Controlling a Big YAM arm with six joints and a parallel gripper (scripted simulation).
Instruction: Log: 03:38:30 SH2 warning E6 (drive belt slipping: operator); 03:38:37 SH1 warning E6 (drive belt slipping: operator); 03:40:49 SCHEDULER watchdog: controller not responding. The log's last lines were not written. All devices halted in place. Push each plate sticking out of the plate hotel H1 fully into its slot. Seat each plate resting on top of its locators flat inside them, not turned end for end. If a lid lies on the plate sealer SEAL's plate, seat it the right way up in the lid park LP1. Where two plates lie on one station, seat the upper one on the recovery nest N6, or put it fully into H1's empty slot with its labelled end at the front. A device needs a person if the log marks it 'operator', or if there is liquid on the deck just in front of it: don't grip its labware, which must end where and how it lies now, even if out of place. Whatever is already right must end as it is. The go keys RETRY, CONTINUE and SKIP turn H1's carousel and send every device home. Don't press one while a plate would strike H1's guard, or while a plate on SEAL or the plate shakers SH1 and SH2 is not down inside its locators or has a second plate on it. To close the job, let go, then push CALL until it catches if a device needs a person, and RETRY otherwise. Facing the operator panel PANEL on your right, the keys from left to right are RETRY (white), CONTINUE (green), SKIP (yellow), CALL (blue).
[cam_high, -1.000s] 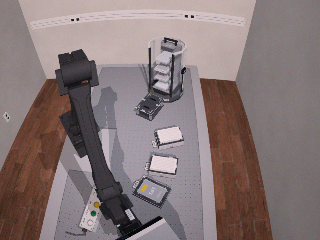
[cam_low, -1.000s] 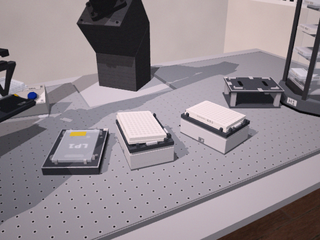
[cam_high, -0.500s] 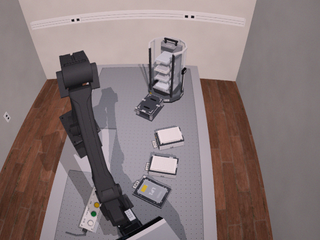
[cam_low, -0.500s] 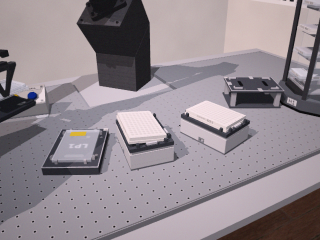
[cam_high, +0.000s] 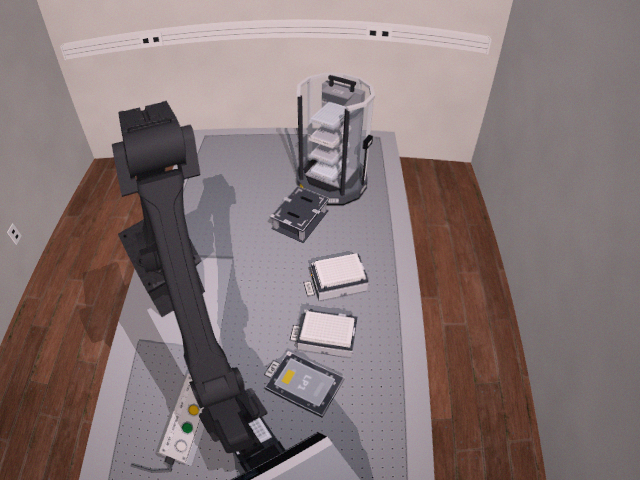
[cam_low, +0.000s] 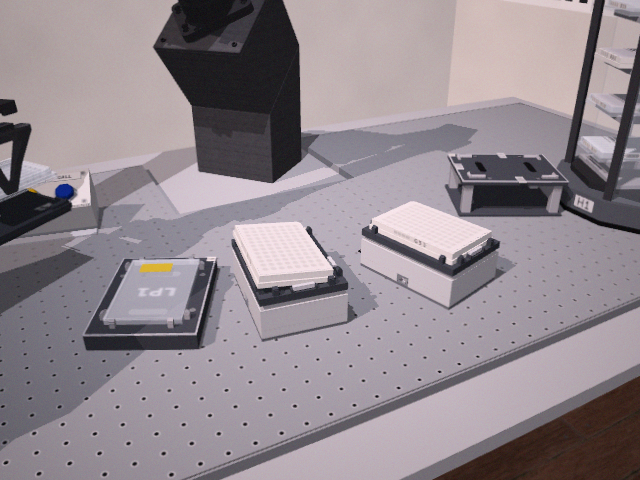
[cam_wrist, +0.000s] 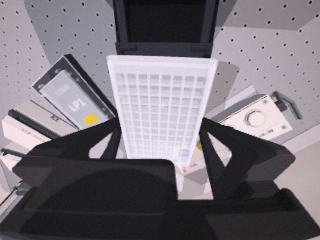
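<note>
My gripper (cam_wrist: 160, 120) is shut on a clear gridded plate (cam_wrist: 160, 100) (cam_high: 259, 429), held level near the dark sealer SEAL (cam_wrist: 165, 22); whether another plate lies on SEAL is hidden. A clear lid with a yellow patch (cam_high: 288, 376) (cam_low: 156, 267) lies flat in lid park LP1 (cam_high: 323, 410) (cam_low: 139, 341). On the shaker beside LP1, a white plate (cam_high: 328, 329) (cam_low: 284, 253) sits tilted, its front edge high. On the other shaker, a white plate (cam_high: 339, 271) (cam_low: 431, 229) lies between the locators. The black recovery nest N6 (cam_high: 306, 210) (cam_low: 509, 169) is empty. Hotel H1 (cam_high: 356, 193) (cam_low: 584, 203) holds several plates.
Panel PANEL (cam_high: 178, 436) (cam_wrist: 270, 122) lies close beside the held plate; white, green and yellow keys show from above, and the blue CALL key (cam_low: 64, 191) in the exterior view. The arm's black pedestal (cam_low: 237, 139) stands behind the shakers. H1 has a clear guard with dark posts.
</note>
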